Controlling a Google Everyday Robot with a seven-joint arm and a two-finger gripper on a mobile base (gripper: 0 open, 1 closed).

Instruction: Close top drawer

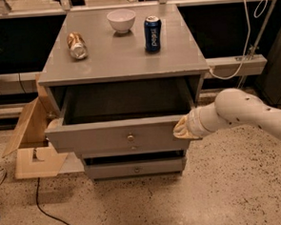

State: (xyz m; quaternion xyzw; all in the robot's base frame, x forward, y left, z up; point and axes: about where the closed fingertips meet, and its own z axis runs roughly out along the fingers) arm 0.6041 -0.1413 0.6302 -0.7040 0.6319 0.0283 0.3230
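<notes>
The top drawer (113, 136) of the grey cabinet (122, 48) stands pulled out, its dark grey box showing empty. Its flat grey front has a small round metal knob (130, 137) at the centre. My gripper (181, 128) is at the end of the white arm (245, 112) that comes in from the right. It rests against the right end of the drawer front. A lower drawer (134, 168) sits below, nearly flush.
On the cabinet top stand a white bowl (121, 20), a blue can (152, 34) and a tipped brown can (76, 45). An open cardboard box (30, 140) sits on the floor to the left. A cable (46, 211) runs across the speckled floor.
</notes>
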